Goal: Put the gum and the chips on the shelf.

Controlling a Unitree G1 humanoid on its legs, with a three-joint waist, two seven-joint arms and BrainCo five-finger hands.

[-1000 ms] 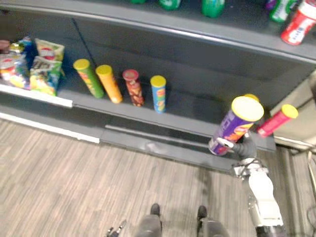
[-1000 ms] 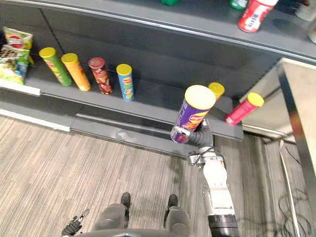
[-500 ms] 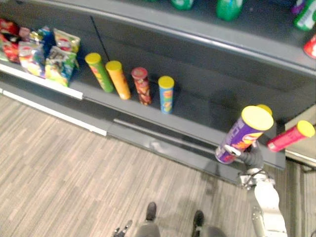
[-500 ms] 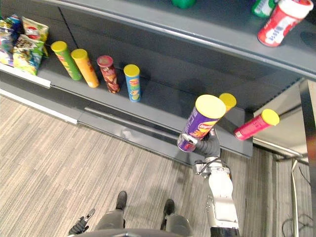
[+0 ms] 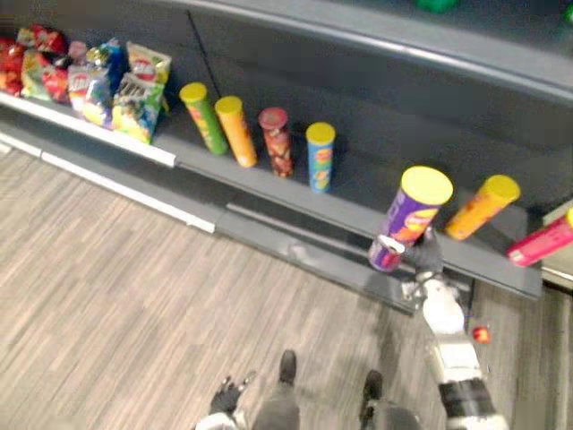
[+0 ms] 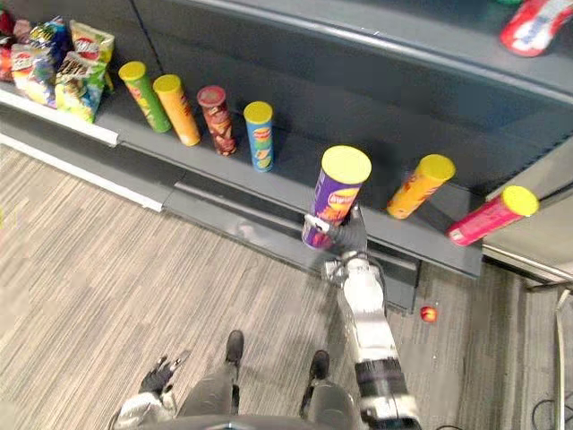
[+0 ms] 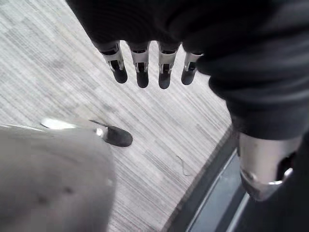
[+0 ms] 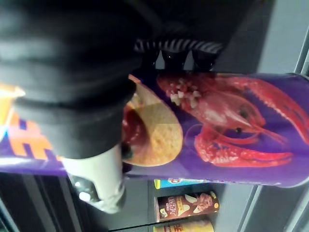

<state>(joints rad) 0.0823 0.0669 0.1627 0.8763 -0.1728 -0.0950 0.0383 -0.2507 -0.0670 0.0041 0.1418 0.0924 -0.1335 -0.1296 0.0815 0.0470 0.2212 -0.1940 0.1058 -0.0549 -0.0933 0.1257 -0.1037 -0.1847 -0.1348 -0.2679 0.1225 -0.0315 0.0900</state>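
While the head camera has swung and the whole scene sits differently, one real change can be made out. The purple chips can (image 5: 410, 215), which a second ago covered the orange can (image 5: 482, 206), is now held to its left, over the gap between it and the blue can (image 5: 320, 157), so the orange can is seen whole. From this it is judged that the can has been brought to a free spot on the shelf (image 5: 358, 208) and that only setting down and letting go are left for the chips. It is not yet stood: it is tilted, its base raised at about the shelf's front lip.

The can is clasped low on its body by the right hand (image 5: 424, 260), with fingers and thumb curled round it, as is shown in the right wrist view. The left hand (image 7: 140, 72) is hung over the floor (image 7: 58, 58) with fingers straight and nothing in it.

The can is seen as a tall purple tube with a flat yellow lid and a silver rim at the base. A red crayfish and a pale chip are printed on its side. A small red thing (image 5: 481, 335) is seen on the floor below the shelf; whether it is the gum cannot be told.
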